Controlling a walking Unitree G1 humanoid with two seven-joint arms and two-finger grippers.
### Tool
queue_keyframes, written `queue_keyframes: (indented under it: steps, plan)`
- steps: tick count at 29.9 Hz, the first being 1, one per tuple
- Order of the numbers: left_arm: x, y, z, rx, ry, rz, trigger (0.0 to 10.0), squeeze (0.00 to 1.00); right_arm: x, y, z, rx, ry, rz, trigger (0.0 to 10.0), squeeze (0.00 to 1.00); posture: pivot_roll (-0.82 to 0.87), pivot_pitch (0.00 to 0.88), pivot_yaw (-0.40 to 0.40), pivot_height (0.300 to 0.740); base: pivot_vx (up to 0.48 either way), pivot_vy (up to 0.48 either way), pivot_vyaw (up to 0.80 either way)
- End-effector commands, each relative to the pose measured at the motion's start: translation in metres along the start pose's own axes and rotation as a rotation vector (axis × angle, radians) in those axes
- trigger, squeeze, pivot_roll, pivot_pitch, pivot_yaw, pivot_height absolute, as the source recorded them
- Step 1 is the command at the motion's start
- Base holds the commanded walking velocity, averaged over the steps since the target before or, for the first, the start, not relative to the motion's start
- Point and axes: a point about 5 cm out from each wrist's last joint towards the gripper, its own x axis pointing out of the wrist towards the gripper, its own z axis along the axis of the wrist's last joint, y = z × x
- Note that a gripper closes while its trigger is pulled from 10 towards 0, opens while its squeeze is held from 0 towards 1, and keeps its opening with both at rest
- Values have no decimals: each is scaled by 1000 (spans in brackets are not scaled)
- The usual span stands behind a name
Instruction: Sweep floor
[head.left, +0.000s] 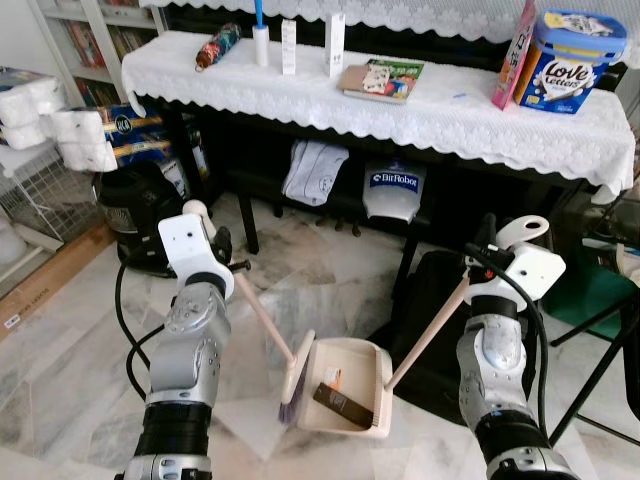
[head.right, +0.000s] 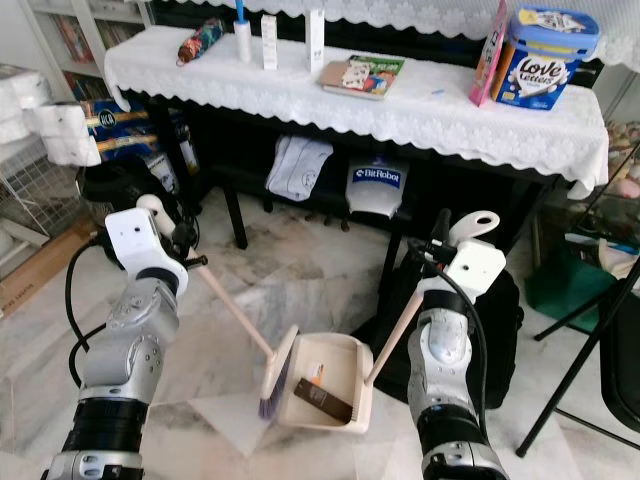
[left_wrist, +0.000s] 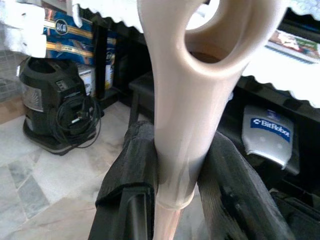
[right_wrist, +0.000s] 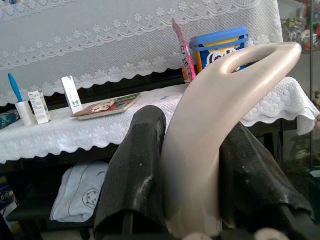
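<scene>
Our left hand (left_wrist: 175, 175) is clamping the top of the brush handle (head.left: 262, 318), its black fingers (left_wrist: 131, 170) pressed against the shaft on both sides, and we are holding the brush (head.left: 296, 380) slanted down so its bristles are meeting the floor (head.left: 90, 330) at the open mouth of the dustpan (head.left: 345, 385). A dark flat piece of debris (head.left: 343, 403) is already lying inside the pan. Our right hand (right_wrist: 192, 165) is gripping the dustpan handle (head.left: 430, 330) in the same way. We judge that we are in the collecting step; next we are needing a short stroke toward the pan, keeping its lip flat on the floor.
</scene>
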Motion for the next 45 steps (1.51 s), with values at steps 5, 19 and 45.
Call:
queue_keyframes:
  steps: [5, 19, 45]
  plan:
    - [2, -7, 10, -28, -45, -33, 10000, 0, 5, 8, 8, 42, -43, 16, 10000, 0, 47, 15, -16, 740, 0, 0, 0]
    - [5, 9, 11, 175, -192, -45, 10000, 0, -1, 13, 5, 8, -35, 49, 10000, 0, 42, 0, -21, 740, 0, 0, 0]
    - [6, 4, 7, 206, -214, -57, 10000, 0, 1, 14, 4, -8, -22, 39, 10000, 0, 50, 14, -22, 740, 0, 0, 770]
